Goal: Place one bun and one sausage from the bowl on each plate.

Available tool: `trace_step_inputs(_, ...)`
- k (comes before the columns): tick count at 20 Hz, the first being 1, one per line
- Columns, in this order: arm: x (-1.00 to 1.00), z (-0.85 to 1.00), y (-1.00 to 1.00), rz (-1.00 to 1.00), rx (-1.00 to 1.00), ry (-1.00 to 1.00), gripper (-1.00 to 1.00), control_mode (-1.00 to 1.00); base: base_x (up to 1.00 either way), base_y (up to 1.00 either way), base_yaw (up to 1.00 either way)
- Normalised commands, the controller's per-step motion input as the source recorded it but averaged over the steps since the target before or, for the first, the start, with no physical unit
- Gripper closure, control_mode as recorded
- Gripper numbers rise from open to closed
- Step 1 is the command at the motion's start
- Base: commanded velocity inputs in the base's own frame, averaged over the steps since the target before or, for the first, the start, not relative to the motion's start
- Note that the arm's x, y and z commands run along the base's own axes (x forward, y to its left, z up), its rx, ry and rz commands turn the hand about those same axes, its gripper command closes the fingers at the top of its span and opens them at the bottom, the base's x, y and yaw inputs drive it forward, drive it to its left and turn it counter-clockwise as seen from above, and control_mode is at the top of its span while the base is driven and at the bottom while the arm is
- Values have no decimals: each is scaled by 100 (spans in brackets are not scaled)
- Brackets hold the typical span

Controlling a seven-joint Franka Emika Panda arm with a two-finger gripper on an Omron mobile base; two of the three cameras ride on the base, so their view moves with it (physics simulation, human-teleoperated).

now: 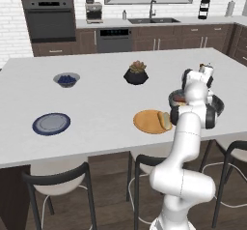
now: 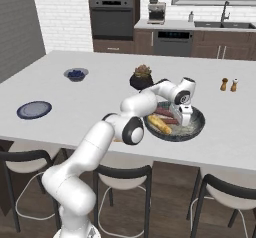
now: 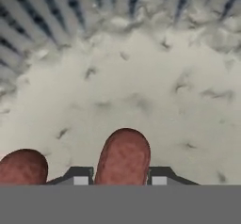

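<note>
A white robot arm reaches over the near right part of a white kitchen island. Its gripper points down into the wide dark grey bowl, which sits near the island's front edge. In the hand view a reddish-brown sausage lies between the two fingertips, its long axis running away from the camera toward the bowl's ribbed far wall; the jaws stand close against its sides, though a firm grip cannot be confirmed. A second sausage lies just to its left.

A golden bun lies in the bowl, angled from near right to far left. Left of the bowl, the orange plate carries one bun. The dark blue plate sits near the front left.

Farther back stand a blue-filled small bowl and a black plant pot. No writing is legible.
</note>
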Motion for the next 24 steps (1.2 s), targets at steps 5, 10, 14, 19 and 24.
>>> trace_step_inputs(5, 0, 7, 0, 0, 0, 0, 100, -100, 0, 0, 0)
trace_step_inputs(10, -10, 53, -3, -8, 0, 1, 100, -100, 0, 0, 0)
trace_step_inputs(14, -47, 43, 1, -13, 0, 1, 100, -100, 0, 0, 0)
trace_step_inputs(19, -78, 30, 11, -24, 0, 0, 100, -100, 0, 0, 0)
trace_step_inputs(24, -99, 8, 49, -31, -1, 0, 100, -100, 0, 0, 0)
